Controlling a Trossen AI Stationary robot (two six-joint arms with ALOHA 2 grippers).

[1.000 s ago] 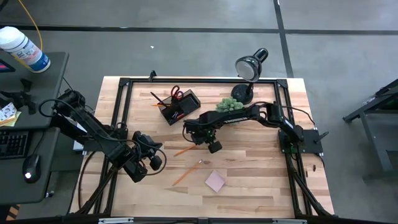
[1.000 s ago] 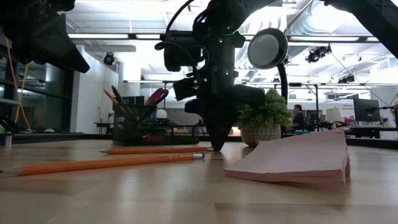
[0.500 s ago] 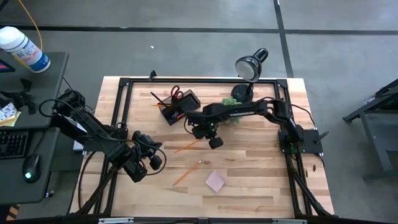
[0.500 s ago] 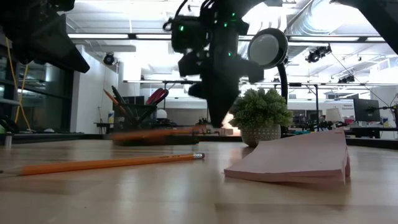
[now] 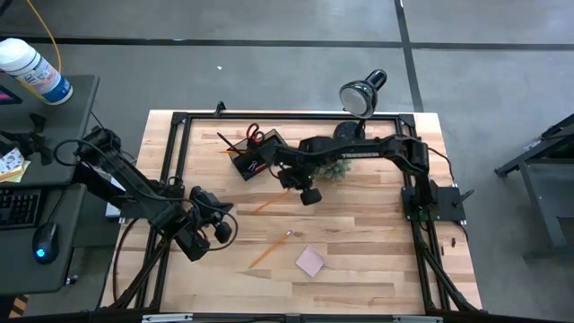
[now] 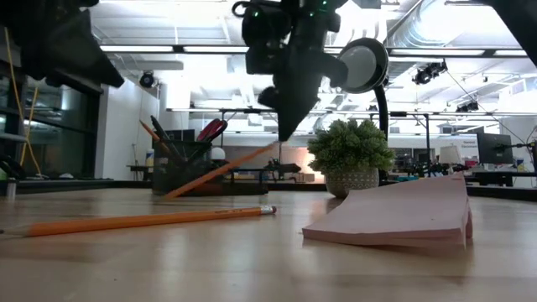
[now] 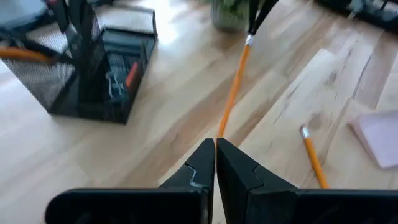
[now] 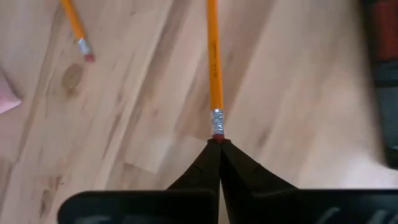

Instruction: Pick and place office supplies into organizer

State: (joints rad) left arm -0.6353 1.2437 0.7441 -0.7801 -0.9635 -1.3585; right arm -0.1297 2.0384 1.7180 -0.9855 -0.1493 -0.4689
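1. We cannot see inside the organizer (image 5: 257, 153) clearly from above; its compartments are a dark blur, and at table height it is a dark shape behind the raised pencil. In the left wrist view it is cut off at the frame's edge, a black mesh box with small items inside that we cannot identify.
2. The right gripper (image 8: 219, 142) is clenched on the eraser end of an orange pencil (image 8: 214, 68), fingers pressed together around it. From above, this gripper (image 5: 290, 182) sits just at four o'clock of the organizer.
3. In the low view the held pencil (image 6: 220, 171) slants, eraser end lifted at the gripper, tip down toward the tabletop by the organizer (image 6: 180, 172).
4. The left gripper (image 7: 216, 152) is clenched on nothing, fingers meeting. From above it (image 5: 224, 226) waits at about seven o'clock of the organizer, well apart from it.
5. A second pencil (image 5: 271, 249) lies flat on the wooden table (image 5: 377, 269), between the left gripper and the pink sticky-note pad (image 5: 310, 261). The pad lies near the table's middle, toward six o'clock.
6. Red-handled scissors (image 5: 255, 136) and another pencil (image 5: 226, 144) stand in the organizer, sticking out at its eleven o'clock side.
7. A green plant (image 5: 335, 167) stands at three o'clock of the organizer, partly covered by the right arm, with a black desk lamp (image 5: 361, 94) beyond it.
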